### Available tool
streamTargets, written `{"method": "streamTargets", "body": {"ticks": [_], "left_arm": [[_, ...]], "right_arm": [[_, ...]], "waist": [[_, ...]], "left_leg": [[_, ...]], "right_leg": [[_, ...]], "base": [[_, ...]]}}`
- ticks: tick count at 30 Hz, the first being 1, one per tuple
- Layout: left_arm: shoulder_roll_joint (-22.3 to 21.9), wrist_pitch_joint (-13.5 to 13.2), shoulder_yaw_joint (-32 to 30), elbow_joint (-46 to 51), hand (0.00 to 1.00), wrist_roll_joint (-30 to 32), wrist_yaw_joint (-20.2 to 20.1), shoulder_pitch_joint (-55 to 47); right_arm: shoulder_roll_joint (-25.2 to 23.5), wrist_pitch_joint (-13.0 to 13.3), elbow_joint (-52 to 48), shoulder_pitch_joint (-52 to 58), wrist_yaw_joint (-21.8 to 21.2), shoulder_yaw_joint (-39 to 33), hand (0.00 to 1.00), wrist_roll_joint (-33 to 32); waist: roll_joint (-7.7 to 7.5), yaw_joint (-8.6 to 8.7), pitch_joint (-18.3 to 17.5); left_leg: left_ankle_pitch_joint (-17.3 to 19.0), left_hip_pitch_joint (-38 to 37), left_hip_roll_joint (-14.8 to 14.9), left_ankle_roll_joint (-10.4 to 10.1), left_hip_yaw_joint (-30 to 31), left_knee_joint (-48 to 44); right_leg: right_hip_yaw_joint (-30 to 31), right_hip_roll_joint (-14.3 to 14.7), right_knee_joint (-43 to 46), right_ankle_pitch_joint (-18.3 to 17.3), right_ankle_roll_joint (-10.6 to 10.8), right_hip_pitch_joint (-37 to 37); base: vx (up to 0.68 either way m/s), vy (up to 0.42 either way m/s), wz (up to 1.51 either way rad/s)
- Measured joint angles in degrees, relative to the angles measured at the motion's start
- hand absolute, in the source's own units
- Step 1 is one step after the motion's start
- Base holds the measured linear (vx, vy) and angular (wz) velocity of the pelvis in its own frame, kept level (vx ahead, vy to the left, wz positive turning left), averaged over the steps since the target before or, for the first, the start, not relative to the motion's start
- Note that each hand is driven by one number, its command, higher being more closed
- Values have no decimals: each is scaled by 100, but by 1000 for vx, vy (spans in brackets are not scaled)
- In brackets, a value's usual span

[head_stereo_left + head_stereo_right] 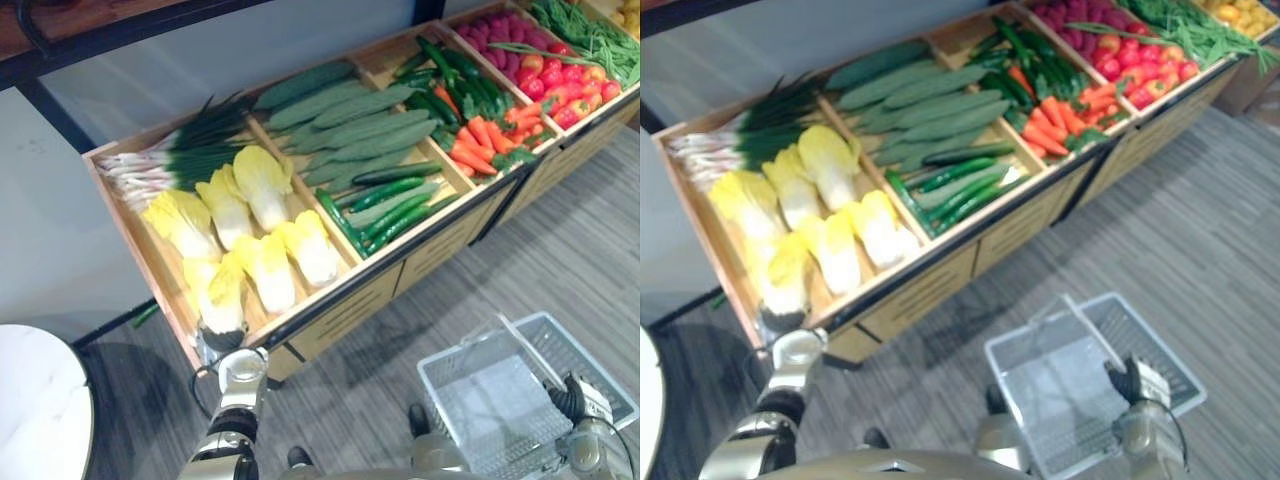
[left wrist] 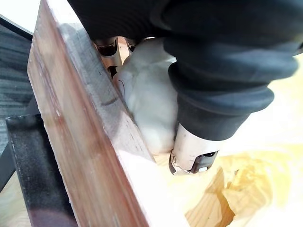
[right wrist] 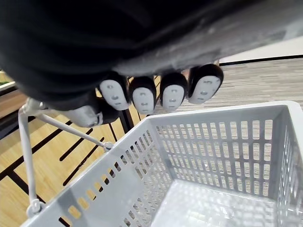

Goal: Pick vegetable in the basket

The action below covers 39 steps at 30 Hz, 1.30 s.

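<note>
Several yellow napa cabbages lie in the left compartment of the wooden display crate (image 1: 135,240). My left hand (image 1: 220,342) reaches over the crate's near corner onto the nearest cabbage (image 1: 222,295). In the left wrist view that hand (image 2: 222,71) has its thumb (image 2: 191,158) and fingers curled round the cabbage's white base (image 2: 151,104), just inside the crate wall (image 2: 85,142). My right hand (image 1: 1137,382) is shut on the wire handle (image 3: 26,146) of an empty grey plastic basket (image 1: 445,365), which hangs above the floor to the lower right.
Beyond the cabbages are spring onions (image 1: 170,160), long green gourds (image 1: 350,125), cucumbers (image 1: 390,205), carrots (image 1: 480,140), tomatoes (image 1: 565,90) and green beans (image 1: 590,35). A white round table (image 1: 35,410) stands at the lower left. Grey carpet (image 1: 560,260) lies in front of the crate.
</note>
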State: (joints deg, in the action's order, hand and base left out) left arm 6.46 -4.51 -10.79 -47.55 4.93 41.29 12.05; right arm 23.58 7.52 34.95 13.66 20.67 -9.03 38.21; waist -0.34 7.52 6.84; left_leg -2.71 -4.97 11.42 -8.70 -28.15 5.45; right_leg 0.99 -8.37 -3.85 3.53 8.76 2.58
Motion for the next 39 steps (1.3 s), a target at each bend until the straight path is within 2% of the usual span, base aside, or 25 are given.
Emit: {"method": "streamTargets", "body": {"ticks": [5, 9, 11, 18, 21, 25, 29, 31, 36, 39], "left_arm": [[-78, 1, 110, 340, 100, -23, -21, -138], [-313, -1, 143, 855, 100, -25, -49, -376], [-542, -1, 190, 1447, 100, -18, -46, -565], [-633, -2, 39, 2331, 100, -1, 55, -597], [-632, -4, -26, 2788, 100, 59, 109, -676], [-630, -9, -43, 3349, 100, 282, 109, -739], [-628, -9, -39, 4068, 100, 477, 58, -838], [-623, -26, 20, 4443, 100, 539, -23, -942], [-511, -199, 709, 5067, 100, 761, -569, -1319], [-332, -404, 1190, 5203, 100, 727, -1125, -1641]], "right_arm": [[-129, -29, 177, -8, 0, -122, 100, 1], [-179, -113, 177, 10, 1, -189, 100, 4], [-213, -113, 177, 12, 0, -279, 100, 17], [-220, -114, 199, 17, -1, -431, 100, 16], [-220, -121, 308, 19, -3, -442, 100, 16], [-220, -121, 425, -34, -11, -629, 100, 12], [-188, -122, 477, -204, -36, -838, 100, -2], [-74, -118, 617, -404, -75, -850, 100, -7], [494, -99, 647, -738, -263, -809, 100, -14], [954, -87, 658, -993, -307, -546, 100, -16]], "waist": [[10, -16, -52], [58, -14, -119], [108, -45, -160], [100, -76, -176], [89, -78, -292], [89, -158, -338], [83, -161, -338], [81, -169, -344], [87, -187, -356], [98, -179, -366]], "left_leg": [[-9, 15, 0, 6, 93, 0], [-29, 54, -3, 11, 162, 0], [-75, 71, 1, 32, 219, 0], [-95, 91, -27, 50, 318, 1], [-109, 155, -27, 65, 371, 1], [-111, 153, -31, 68, 374, 0], [-110, 106, -31, 66, 332, 2], [-94, 20, -36, 47, 205, 4], [-13, -168, -67, -2, -216, 29], [80, -392, -69, -52, -634, 29]], "right_leg": [[-128, -10, -2, 0, 0, -73], [-198, -19, 1, 0, 0, -74], [-242, -21, 34, -2, -5, -70], [-324, -64, 94, -22, -36, -75], [-375, -69, 86, -22, -36, -57], [-375, -71, 86, -20, -35, -61], [-328, -68, 89, -19, -34, -69], [-199, -60, 95, -14, -25, -66], [252, -28, 102, 23, 29, 45], [670, 54, 156, 42, 58, 142]], "base": [[13, -19, 9], [-14, -23, 9], [-59, -39, 12], [-36, -10, 6], [6, -9, 9], [6, -2, 1], [4, -2, -6], [3, 3, -29], [3, 6, -44], [20, -2, -61]]}}
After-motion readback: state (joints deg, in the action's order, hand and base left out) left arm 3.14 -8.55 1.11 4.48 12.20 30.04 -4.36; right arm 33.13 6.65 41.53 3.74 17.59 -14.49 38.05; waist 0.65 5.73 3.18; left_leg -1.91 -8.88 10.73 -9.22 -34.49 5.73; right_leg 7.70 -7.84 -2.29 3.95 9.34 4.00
